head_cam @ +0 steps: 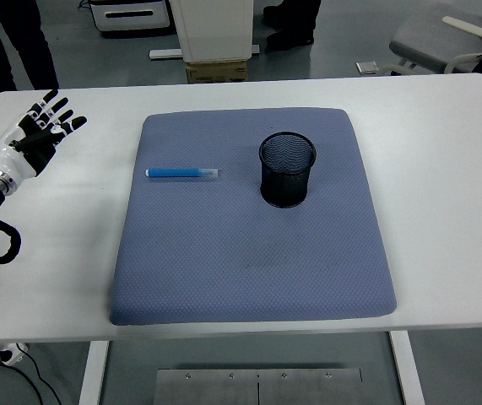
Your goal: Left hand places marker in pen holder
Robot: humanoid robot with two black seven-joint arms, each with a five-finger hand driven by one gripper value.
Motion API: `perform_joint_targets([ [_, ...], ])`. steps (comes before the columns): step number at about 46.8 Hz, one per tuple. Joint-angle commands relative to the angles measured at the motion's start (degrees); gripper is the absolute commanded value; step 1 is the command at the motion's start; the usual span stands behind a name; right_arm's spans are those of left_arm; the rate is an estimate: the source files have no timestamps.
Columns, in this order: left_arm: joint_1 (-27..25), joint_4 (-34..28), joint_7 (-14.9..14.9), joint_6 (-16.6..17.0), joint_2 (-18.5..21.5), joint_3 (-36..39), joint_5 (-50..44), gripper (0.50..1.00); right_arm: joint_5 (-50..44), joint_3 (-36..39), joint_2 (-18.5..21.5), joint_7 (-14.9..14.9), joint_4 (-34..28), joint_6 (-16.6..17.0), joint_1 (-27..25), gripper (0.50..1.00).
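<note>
At the centre of the frame, on the white counter (443, 169): one blue-grey padded mat (253, 253), roughly square with rounded corners, lying flat and covering most of the middle of the counter. On the mat, upper left of its surface: one blue marker (181, 173), lying on its side, long axis running left to right, with a pale cap end pointing right. On the mat, right of the marker and apart from it: one black wire-mesh pen holder (288, 169), cylindrical, upright, open mouth facing up; nothing can be seen standing in it. Upper left of the frame, over the bare counter and well apart from the mat's left edge: left robot hand (40, 135), black fingers on a white palm and wrist, fingers spread and pointing toward the upper right, holding nothing; its arm enters from the left edge, with a loop of black cable below it. Top of the frame, beyond the far edge of the counter: dark trouser legs of a person (8, 42) at upper left, a white cabinet base, shoes of a second person, and a grey chair (443, 34) at upper right.
</note>
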Motion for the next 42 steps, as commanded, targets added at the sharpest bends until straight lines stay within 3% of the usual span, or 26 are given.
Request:
perform_joint_targets([
  [1, -1.04, 0.08, 0.05, 0.17, -0.01, 0.22, 3.81, 1.0, 0.0, 0.03, 0.0, 0.0, 0.03, 0.01, 0.0, 1.0],
  [11, -6.14, -0.01, -0.04, 0.61, 0.17, 8.3, 10.41, 1.0, 0.0, 0.03, 0.0, 0.0, 0.03, 0.01, 0.0, 1.0],
  [21, -13.97, -0.01, -0.13, 1.49, 0.52, 23.07, 10.86, 1.0, 0.0, 0.03, 0.0, 0.0, 0.03, 0.01, 0.0, 1.0],
  [23, -17.03, -0.09, -0.13, 1.67, 0.78, 29.04, 11.91, 1.0, 0.0, -0.06, 0.0, 0.0, -0.06, 0.01, 0.0, 1.0],
  [42, -26.36, -2.55, -2.5, 1.67, -0.71, 43.46, 21.39, 1.0, 0.0, -0.06, 0.0, 0.0, 0.03, 0.01, 0.0, 1.0],
])
